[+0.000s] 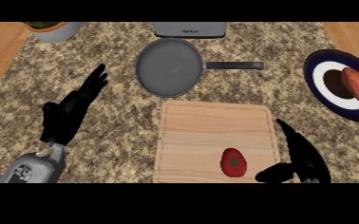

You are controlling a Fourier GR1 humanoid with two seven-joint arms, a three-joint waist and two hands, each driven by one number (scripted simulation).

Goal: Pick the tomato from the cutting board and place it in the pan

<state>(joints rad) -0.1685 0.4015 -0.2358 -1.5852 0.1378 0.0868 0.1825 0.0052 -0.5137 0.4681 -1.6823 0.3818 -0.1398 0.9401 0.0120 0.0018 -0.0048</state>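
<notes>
Red tomato [233, 162] unlifted on the cutting board [214, 123], pan [169, 67] beyond bare, right hand [300, 159] open-fingered just beside it, left hand [70, 111] resting open over the worktop [119, 137]; nothing done yet.

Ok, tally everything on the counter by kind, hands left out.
Food: 2, tomato and a reddish piece on the plate
Cookware: 1, pan
Boards: 1, cutting board
Plates: 1
Pots: 1
Grey appliance: 1
Total: 7
</notes>
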